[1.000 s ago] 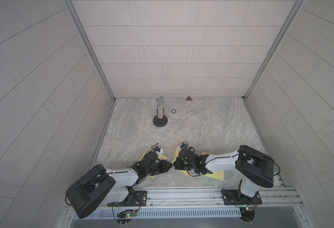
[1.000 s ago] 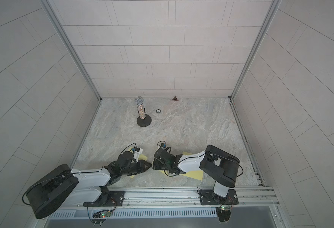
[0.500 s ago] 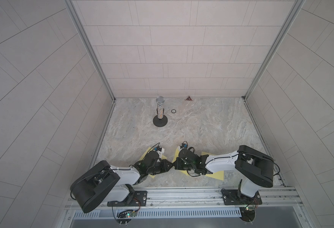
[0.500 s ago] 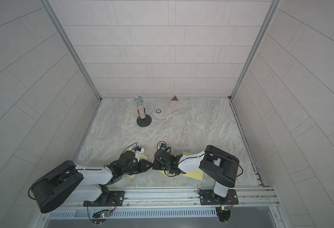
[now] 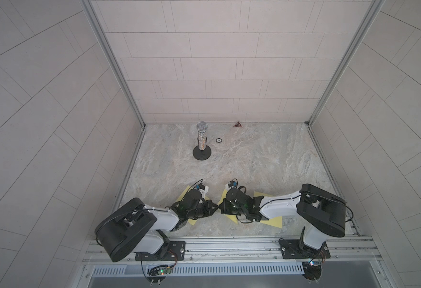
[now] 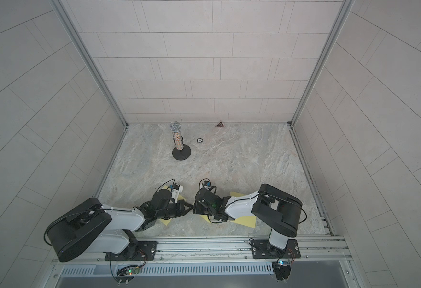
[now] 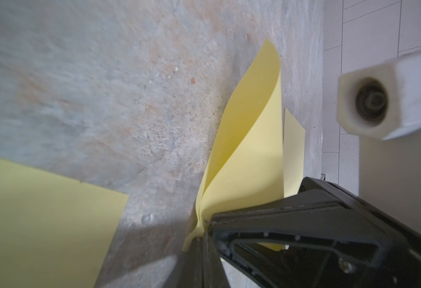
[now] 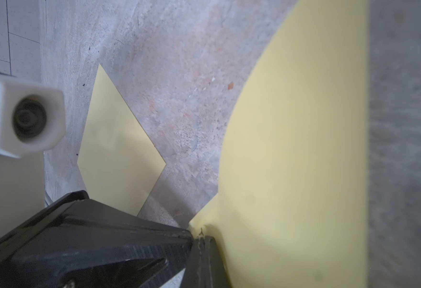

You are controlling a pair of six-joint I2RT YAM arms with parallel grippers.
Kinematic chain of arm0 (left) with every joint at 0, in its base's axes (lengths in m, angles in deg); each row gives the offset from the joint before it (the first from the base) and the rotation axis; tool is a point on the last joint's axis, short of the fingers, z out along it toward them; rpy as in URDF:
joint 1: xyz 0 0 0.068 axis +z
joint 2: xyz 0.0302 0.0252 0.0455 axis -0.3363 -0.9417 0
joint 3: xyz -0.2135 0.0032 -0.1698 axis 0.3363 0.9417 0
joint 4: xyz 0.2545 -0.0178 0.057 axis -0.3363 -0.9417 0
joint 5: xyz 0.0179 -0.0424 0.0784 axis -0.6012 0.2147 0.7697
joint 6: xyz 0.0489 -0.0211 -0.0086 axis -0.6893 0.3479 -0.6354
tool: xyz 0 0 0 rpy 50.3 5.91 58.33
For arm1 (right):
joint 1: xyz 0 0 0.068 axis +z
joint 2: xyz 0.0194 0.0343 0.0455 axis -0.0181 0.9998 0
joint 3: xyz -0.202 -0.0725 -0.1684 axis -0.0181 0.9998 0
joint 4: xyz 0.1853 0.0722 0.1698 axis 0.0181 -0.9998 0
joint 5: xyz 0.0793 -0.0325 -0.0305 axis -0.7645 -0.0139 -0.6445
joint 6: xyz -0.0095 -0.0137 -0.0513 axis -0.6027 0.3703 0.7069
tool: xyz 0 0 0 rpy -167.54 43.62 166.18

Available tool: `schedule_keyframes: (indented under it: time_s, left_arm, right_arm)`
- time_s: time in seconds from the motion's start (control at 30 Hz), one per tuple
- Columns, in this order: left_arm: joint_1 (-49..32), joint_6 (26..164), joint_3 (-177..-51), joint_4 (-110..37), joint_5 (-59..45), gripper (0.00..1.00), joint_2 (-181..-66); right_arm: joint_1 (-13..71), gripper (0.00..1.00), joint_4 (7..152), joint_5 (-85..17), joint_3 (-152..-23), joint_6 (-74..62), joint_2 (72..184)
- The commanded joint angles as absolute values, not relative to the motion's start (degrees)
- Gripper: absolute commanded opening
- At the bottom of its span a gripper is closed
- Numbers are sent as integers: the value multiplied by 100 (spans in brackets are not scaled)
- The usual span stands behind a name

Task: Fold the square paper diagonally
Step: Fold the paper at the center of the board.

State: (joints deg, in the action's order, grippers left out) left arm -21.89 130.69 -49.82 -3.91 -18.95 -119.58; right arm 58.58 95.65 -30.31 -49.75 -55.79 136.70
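Observation:
Both top views show a yellow square paper (image 5: 271, 220) (image 6: 244, 220) on the marble floor under my right arm. Another sheet, between the grippers, is curled up off the floor into two layers (image 7: 249, 149) (image 8: 291, 149). My right gripper (image 5: 220, 208) (image 8: 202, 239) is shut on that lifted corner. The left gripper (image 5: 215, 209) (image 7: 200, 239) meets it tip to tip and is shut on both layers at the same spot. A third yellow sheet (image 5: 191, 222) (image 8: 117, 149) lies flat under my left arm.
A microphone on a round black stand (image 5: 201, 142) rises at the back left, with a small ring (image 5: 218, 140) beside it. A triangular marker (image 5: 237, 124) sits at the back wall. The metal rail (image 5: 229, 245) carrying both arm bases runs along the front edge.
My left gripper has slid a little to the right, up to the right gripper's tip, and closed on the lifted paper. The right gripper has stayed shut in place.

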Motion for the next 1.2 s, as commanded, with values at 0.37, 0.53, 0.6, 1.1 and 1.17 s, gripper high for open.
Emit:
schedule_keyframes:
  time_s: [0.37, 0.53, 0.6, 1.1, 1.17]
  left_arm:
    - [-2210, 12818, -5128, -1210, -1780, 1, -12798]
    - [-2210, 12726, -5168, -1493, -1691, 0, -12679]
    - [-2209, 12654, -5197, -1755, -1586, 0, -12533]
    - [-2209, 12490, -5366, -2114, -1390, 0, -12692]
    - [-2206, 12492, -5375, -2078, -1410, 0, -12739]
  right_arm:
    - [5594, 25, 7866, -2984, -5264, -4718, 12851]
    - [5357, 32, 7502, -2882, -5113, -4297, 12295]
    - [5233, 34, 7283, -2878, -5060, -4092, 12048]
    - [4465, 60, 8580, -4450, -4326, -4060, 12051]
    - [4410, 60, 8865, -4552, -4221, -4152, 12238]
